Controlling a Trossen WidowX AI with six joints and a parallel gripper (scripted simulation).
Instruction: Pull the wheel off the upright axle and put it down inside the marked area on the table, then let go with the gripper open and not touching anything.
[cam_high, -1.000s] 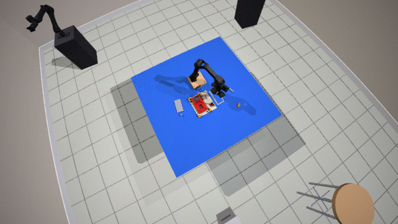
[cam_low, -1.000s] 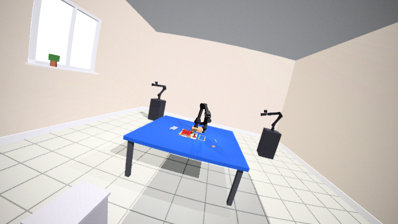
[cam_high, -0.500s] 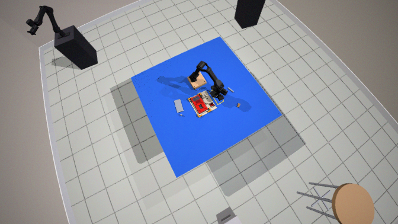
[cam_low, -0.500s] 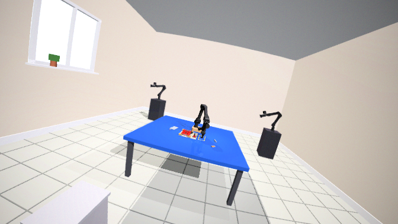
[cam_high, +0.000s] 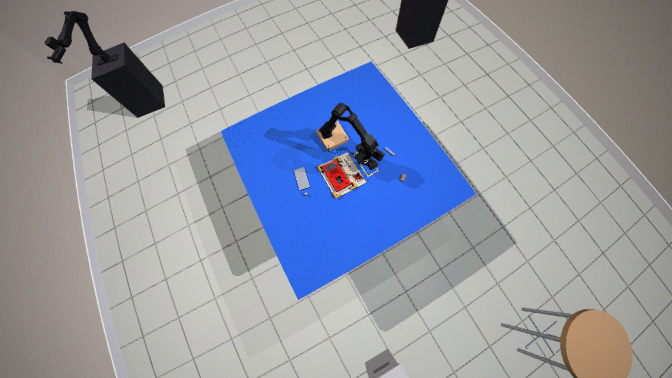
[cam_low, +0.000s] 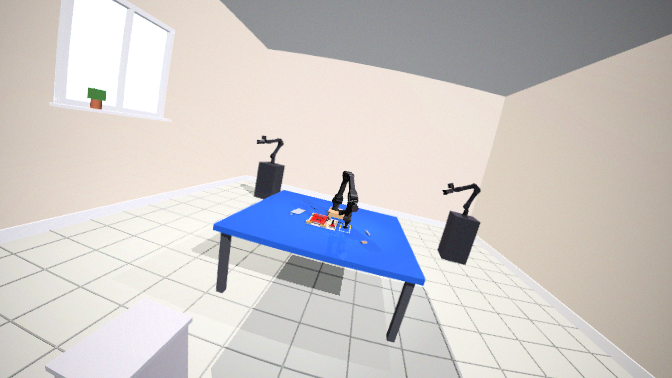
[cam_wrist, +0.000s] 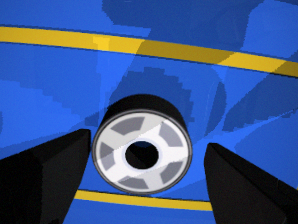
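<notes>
Wrist view shows the wheel (cam_wrist: 143, 155) lying flat on the blue table (cam_wrist: 53, 90), its grey hub face and dark centre hole turned up toward the camera. The gripper (cam_wrist: 143, 183) hangs straight above it with its 2 dark fingers spread to either side, a clear strip of blue showing between the right finger and the wheel's rim and almost no gap at the left, so the jaws stand open and grip nothing. A yellow line (cam_wrist: 143, 46) of the marked area crosses the table beyond the wheel, and a second yellow line runs just under the wheel's near edge; the wheel sits between the 2, its lower rim overlapping the near one.

From the top camera, the arm (cam_high: 352, 125) reaches out from its wooden base (cam_high: 333, 136) and bends down so the gripper (cam_high: 369, 159) sits over the yellow outline (cam_high: 371, 172), right beside the red and white board (cam_high: 342, 178). A grey plate (cam_high: 301, 178) lies well apart on the other side of the board, and a small brown block (cam_high: 402, 177) rests further out on the table.

From the exterior camera, the arm (cam_low: 346, 199) is small and the wheel cannot be made out.
</notes>
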